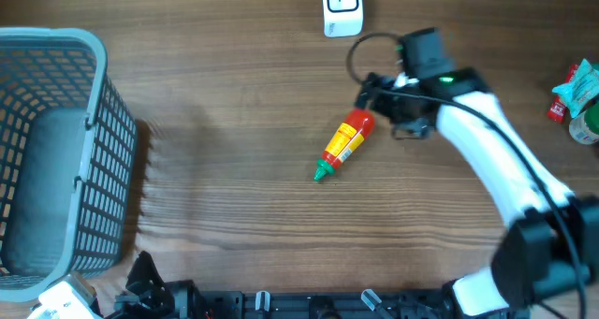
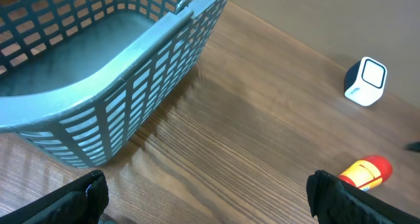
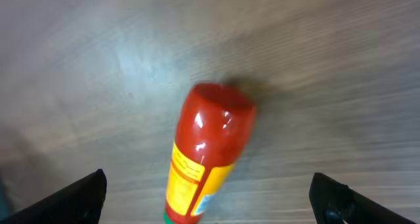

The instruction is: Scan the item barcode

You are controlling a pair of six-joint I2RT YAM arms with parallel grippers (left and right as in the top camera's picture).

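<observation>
A red sauce bottle (image 1: 343,145) with a yellow label and green cap lies on its side near the middle of the wooden table. It also shows as the red bottle (image 3: 207,155) in the right wrist view and at the lower right, bottle (image 2: 366,173), in the left wrist view. My right gripper (image 1: 367,106) hangs over the bottle's red base end, open, with its fingertips (image 3: 79,196) wide on either side and not touching. A white barcode scanner (image 1: 342,7) stands at the table's far edge. My left gripper (image 2: 209,198) is open over bare wood near the front left.
A grey-blue mesh basket (image 1: 98,141) fills the left side of the table, seen close as the basket (image 2: 131,99) in the left wrist view. Green and red packaged items (image 1: 580,99) lie at the far right edge.
</observation>
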